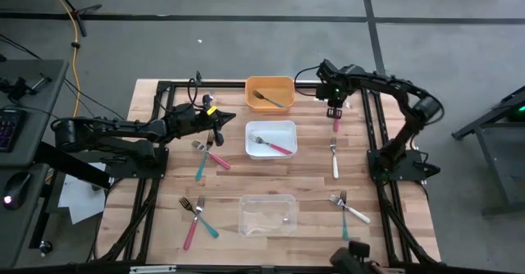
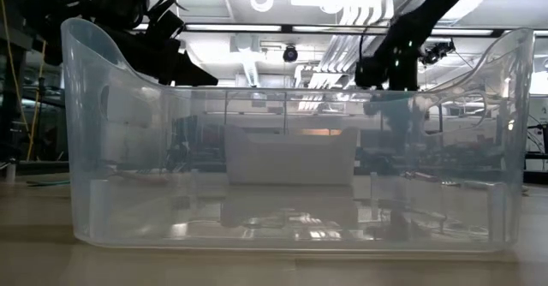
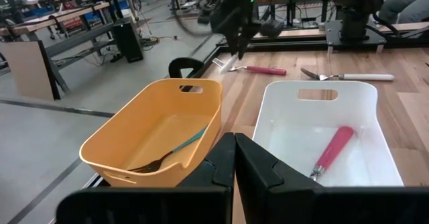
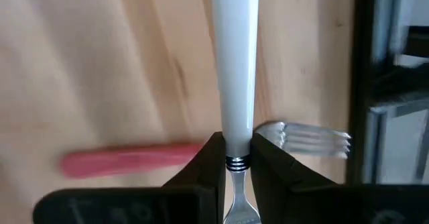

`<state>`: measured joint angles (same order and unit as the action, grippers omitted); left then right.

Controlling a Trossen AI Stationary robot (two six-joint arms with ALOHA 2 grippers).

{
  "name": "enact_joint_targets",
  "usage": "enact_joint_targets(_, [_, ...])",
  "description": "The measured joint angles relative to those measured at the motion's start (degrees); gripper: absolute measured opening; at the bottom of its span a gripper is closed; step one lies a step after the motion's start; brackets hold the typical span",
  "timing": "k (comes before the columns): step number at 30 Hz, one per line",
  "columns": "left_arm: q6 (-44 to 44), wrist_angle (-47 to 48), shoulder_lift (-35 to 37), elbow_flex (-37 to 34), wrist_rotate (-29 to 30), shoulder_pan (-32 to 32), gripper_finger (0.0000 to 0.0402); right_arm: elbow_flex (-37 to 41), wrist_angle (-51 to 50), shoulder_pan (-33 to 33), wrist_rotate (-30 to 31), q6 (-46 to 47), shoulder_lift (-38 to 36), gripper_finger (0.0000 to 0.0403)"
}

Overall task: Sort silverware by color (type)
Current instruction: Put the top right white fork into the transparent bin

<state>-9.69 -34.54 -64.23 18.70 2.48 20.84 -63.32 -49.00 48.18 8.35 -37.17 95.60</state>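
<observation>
Sorting stock, near edge: clear bin (image 1: 243, 215) sits at the middle of the tabletop's near edge and looks empty. A pink and teal pair (image 1: 195, 216) lies toward the near left corner, and a white and teal pair lies toward the near right corner.
Mid tabletop: teal and pink forks (image 1: 209, 155) lie crossed left of centre. A single white fork (image 1: 335, 161) lies near the right edge.
White bin: (image 1: 271, 123) at centre, with one pink fork (image 1: 279, 147) inside.
Left gripper: (image 1: 228, 116) fingers pressed together on nothing, hovering just beside the white bin's far left corner.
Orange bin: (image 1: 270, 79) at the far edge, with one teal fork (image 3: 167, 155) inside.
Right gripper: (image 4: 236, 150) toward the far right corner, clamped on a white-handled fork (image 4: 236, 63) at the neck, where the handle meets the metal. It is off the wood. A loose pink fork (image 4: 127, 160) lies crosswise under it.
Handling (judgement): light and rigid. The plastic handle is smooth and tapered, so it is likely slippery. The head end is heavier, so a neck grip should limit swing.
Grasp note: the ringed collar gives the fingers a stop. A grip further along the handle risks the fork pivoting.
Risk: snagging the pink fork's tines on lift.
</observation>
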Motion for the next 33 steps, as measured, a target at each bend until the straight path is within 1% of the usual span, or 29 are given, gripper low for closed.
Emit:
enact_joint_targets(3, [0.0, 0.0, 0.0, 0.0, 0.0, 0.0, 0.0000, 0.0, -3.4, -3.2, -0.4, 5.5, -4.3, 0.0043])
enact_joint_targets(7, [0.0, 0.0, 0.0, 0.0, 0.1, 0.0, 0.0000, 0.0, -6.7, -10.6, -2.9, 16.6, -10.2, 0.0044])
enact_joint_targets(9, [0.1, 0.0, 0.0, 0.0, 0.1, 0.0, 0.0000, 0.0, -8.3, -16.0, -2.8, 23.2, -12.5, 0.0044])
enact_joint_targets(12, [0.5, -0.1, 0.0, 0.0, 0.1, 0.0, 0.0000, 0.0, -9.8, -25.9, -3.3, 35.1, -15.1, 0.0044])
enact_joint_targets(15, [0.5, -0.1, 0.0, 0.0, 0.1, 0.0, 0.0000, -0.1, -10.5, -36.2, -5.2, 46.9, -16.7, 0.0044])
enact_joint_targets(18, [0.5, -0.1, 0.0, 0.0, 0.1, 0.0, 0.0000, -2.4, -11.0, -45.9, -6.0, 60.0, -16.8, 0.0044])
enact_joint_targets(21, [0.5, -0.1, 0.0, 0.0, 0.6, 0.0, 0.0000, -7.0, -10.4, -54.0, -6.1, 70.8, -15.1, 0.0044])
enact_joint_targets(24, [0.5, -0.2, 0.0, 0.0, 0.8, 0.0, 0.0000, -13.0, -9.4, -60.3, -6.0, 76.3, -11.1, 0.0044])
enact_joint_targets(28, [0.7, -0.1, 0.0, 0.0, 0.8, 0.0, 0.0000, -22.2, -9.0, -65.4, -5.6, 78.8, -2.3, 0.0044])
enact_joint_targets(33, [1.2, -0.1, 0.0, 0.0, 0.8, 0.0, 0.0000, -34.5, -9.2, -68.2, -5.9, 79.2, 9.2, 0.0044])
